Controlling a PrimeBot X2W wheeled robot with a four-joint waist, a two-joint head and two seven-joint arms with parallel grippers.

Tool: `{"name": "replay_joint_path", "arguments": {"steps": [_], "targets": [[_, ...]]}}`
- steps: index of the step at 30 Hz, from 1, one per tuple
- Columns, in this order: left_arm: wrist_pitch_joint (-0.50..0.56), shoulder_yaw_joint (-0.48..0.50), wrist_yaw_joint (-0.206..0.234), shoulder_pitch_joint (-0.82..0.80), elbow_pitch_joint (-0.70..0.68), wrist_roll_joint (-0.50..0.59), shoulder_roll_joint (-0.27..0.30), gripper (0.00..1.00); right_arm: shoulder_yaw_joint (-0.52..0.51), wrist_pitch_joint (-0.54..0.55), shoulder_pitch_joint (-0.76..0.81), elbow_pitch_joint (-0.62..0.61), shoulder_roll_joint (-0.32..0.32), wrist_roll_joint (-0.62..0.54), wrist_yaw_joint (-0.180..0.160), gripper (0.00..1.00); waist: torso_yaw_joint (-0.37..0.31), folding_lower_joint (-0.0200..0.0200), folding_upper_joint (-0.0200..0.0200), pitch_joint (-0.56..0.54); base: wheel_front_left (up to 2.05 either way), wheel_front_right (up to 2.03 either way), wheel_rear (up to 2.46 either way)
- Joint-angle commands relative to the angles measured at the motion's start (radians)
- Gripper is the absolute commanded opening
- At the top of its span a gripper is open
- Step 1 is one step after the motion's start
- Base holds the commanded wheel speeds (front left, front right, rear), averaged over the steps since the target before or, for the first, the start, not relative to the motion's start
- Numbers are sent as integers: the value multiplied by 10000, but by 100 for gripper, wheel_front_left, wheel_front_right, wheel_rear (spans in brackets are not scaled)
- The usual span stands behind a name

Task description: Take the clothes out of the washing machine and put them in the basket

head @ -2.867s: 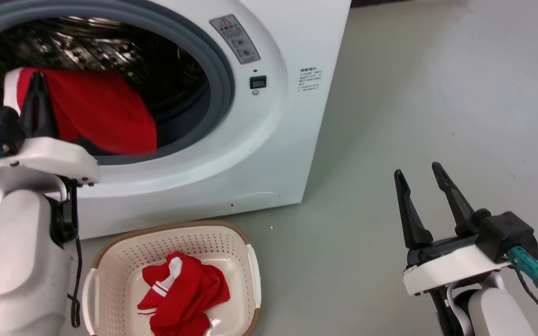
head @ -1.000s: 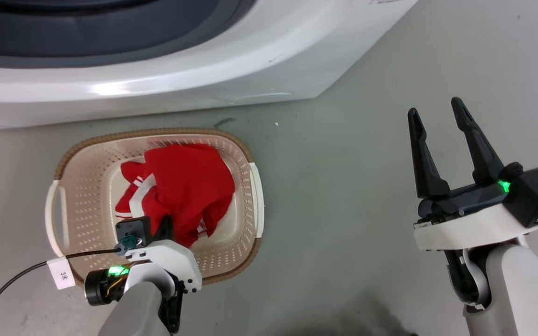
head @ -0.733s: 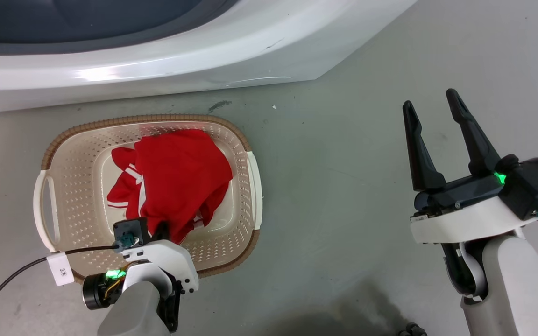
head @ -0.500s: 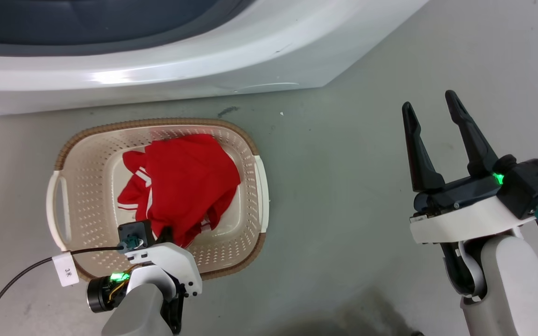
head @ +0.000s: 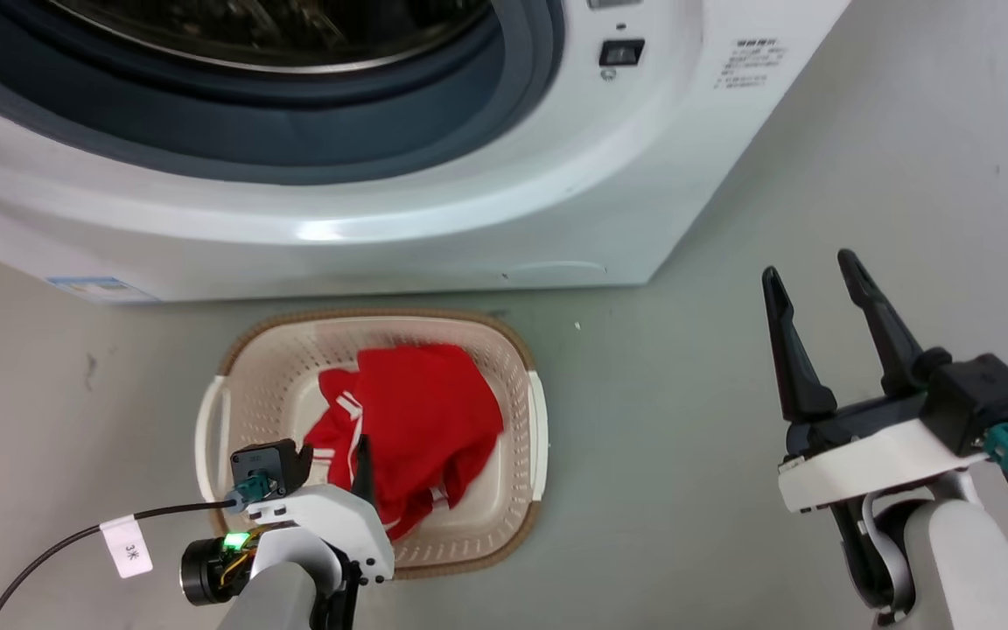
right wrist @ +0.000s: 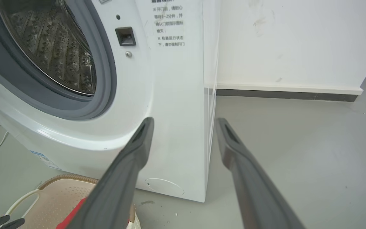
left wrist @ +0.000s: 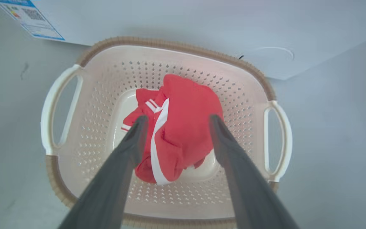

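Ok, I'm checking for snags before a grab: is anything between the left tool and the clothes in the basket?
Nothing visible is. The left tool is open and aimed straight at the clothes, which lie uncovered in the basket.

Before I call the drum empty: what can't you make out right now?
- Washing machine drum: cut by head view's top edge and right wrist view's left edge; leftovers unknowable.
- Clothes: folds hide how many garments, left wrist view.
- Basket bottom: mostly under the clothes, left wrist view.
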Motion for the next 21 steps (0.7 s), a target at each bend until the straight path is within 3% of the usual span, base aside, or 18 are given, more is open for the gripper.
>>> {"name": "replay_joint_path", "arguments": {"steps": [1,9,21], "targets": [[-24,-53,5,185,-171,-13,-26,100,-51,36,191,1,24,-61,-7,100,388,0,0,-785,0,0,0],[-25,-331,208,773,-2617,264,-27,100,-405,400,796,-313,186,-420,-7,100,851,0,0,-1817,0,0,0],[-25,-183,524,1721,-6769,2055,46,100,-1003,610,1468,-517,390,-635,-7,100,1017,0,0,-2864,0,0,0]]}}
